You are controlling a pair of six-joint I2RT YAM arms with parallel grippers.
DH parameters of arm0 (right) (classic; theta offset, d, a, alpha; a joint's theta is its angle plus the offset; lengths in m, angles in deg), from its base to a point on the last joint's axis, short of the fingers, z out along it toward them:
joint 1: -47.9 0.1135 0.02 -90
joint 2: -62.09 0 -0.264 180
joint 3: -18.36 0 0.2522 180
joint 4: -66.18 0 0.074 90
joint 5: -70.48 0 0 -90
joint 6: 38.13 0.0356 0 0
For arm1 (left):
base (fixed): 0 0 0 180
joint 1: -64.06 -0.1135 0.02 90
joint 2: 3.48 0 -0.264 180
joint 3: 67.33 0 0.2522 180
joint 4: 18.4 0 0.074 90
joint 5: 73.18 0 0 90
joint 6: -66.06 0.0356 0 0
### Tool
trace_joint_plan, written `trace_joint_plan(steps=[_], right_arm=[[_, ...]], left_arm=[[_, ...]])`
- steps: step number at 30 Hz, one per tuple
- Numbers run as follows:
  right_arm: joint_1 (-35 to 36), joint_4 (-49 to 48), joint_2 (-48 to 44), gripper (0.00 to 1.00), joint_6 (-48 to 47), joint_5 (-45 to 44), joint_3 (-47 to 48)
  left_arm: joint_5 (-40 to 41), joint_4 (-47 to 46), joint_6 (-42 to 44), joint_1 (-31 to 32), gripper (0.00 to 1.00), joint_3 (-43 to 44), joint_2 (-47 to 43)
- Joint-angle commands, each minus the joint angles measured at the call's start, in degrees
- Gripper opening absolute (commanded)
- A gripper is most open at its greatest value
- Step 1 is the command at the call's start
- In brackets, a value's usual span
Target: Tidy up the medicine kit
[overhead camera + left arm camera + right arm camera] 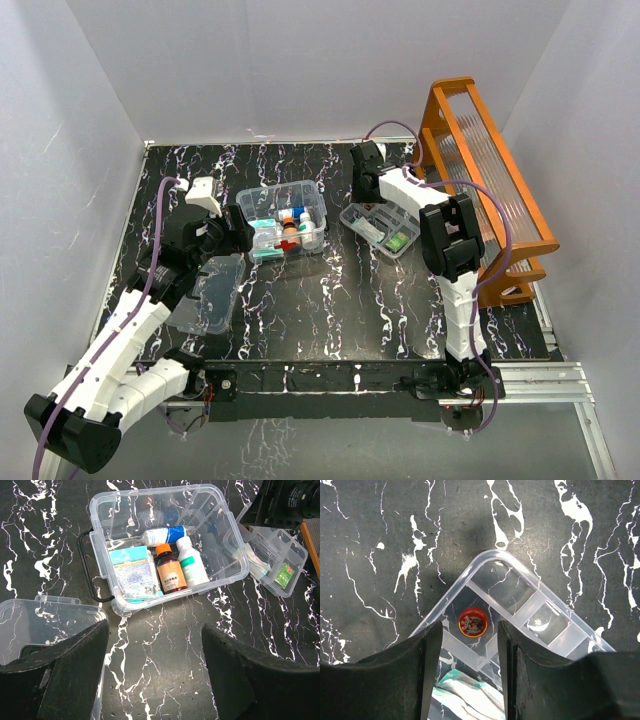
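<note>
The clear kit box [290,195] [210,525] stands open at mid-table, holding an orange-capped brown bottle [171,572], a white bottle [192,565], a blue-white roll [165,534] and blue-green packets [132,575]. Its clear lid [208,292] [45,625] lies flat at the left. The clear divided tray [380,228] [272,555] [545,620] lies right of the box. My left gripper [235,228] [155,670] is open and empty above bare table just before the box. My right gripper [362,170] [469,645] is open over the tray, above a small red tin [473,622] in a corner cell.
A tall orange rack with ribbed clear panels [490,190] stands at the right edge. White walls close in the back and sides. A white-green packet [465,700] lies in a tray cell below the tin, a green packet [283,575] in another.
</note>
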Motion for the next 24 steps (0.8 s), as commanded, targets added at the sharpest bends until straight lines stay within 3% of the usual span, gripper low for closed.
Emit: trace_joint_plan(steps=[1, 9, 12, 18, 24], right_arm=[[-0.09, -1.33, -6.26, 0.48, -0.57, 0.22, -0.69], [-0.16, -7.05, -19.33, 0.51, -7.08, 2.31, -16.28], [-0.54, -9.19, -23.1, 0.59, -10.11, 2.08, -22.6], [-1.56, -11.03, -25.04, 0.58, -16.2, 7.0, -29.28], [-2.13, -11.37, -22.41, 0.54, -20.01, 8.56, -28.03]], left_arm=[[0.44, -0.23, 0.73, -0.32, 0.73, 1.88, -0.36], [0.51, 0.08, 0.63, -0.32, 0.73, 1.44, -0.5], [0.42, -0.42, 0.18, -0.35, 0.73, 1.0, -0.21], [-1.21, -1.46, -0.62, -0.32, 0.73, 0.79, 0.96], [-2.1, -0.61, -0.76, -0.32, 0.73, 0.89, 1.6]])
